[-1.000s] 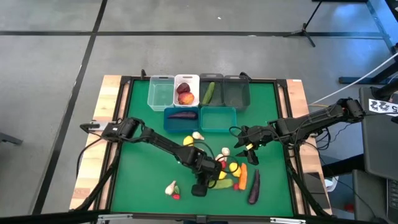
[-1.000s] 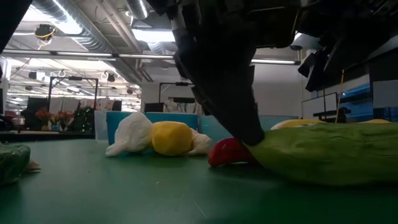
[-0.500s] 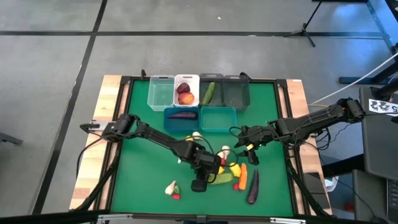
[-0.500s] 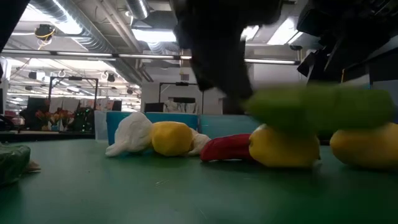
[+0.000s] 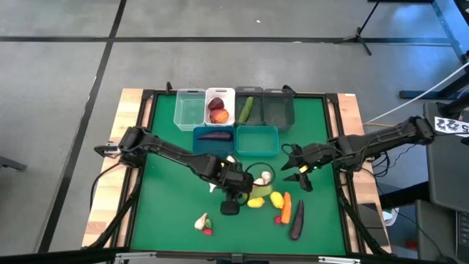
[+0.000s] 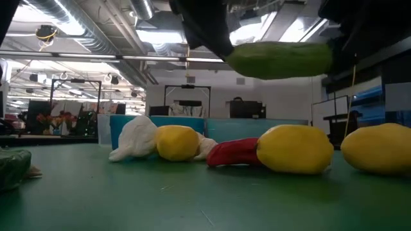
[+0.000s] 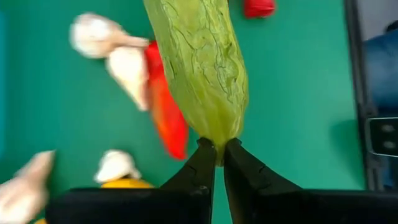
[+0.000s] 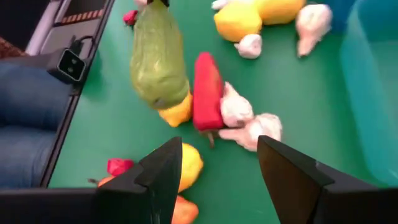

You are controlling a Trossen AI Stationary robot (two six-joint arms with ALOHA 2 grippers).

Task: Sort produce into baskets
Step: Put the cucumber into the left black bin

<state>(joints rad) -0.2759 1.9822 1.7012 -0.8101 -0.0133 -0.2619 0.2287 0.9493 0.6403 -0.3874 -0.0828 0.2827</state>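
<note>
Your left gripper (image 7: 215, 149), clamped on the tip of the green cucumber (image 7: 202, 68), has lifted it off the pile at lower centre of the high view, ready for its basket, while the right gripper (image 8: 219, 165) waits spread apart nearby.

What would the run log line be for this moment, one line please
left gripper: shut on green toy cucumber, lifted clear of green table | right gripper: open, empty, hovering by produce pile | smoky grey bin: holds one cucumber

Two dark, slender jointed arms carry black cables; each tool has tapered black fingers (image 7: 202, 168).
</note>
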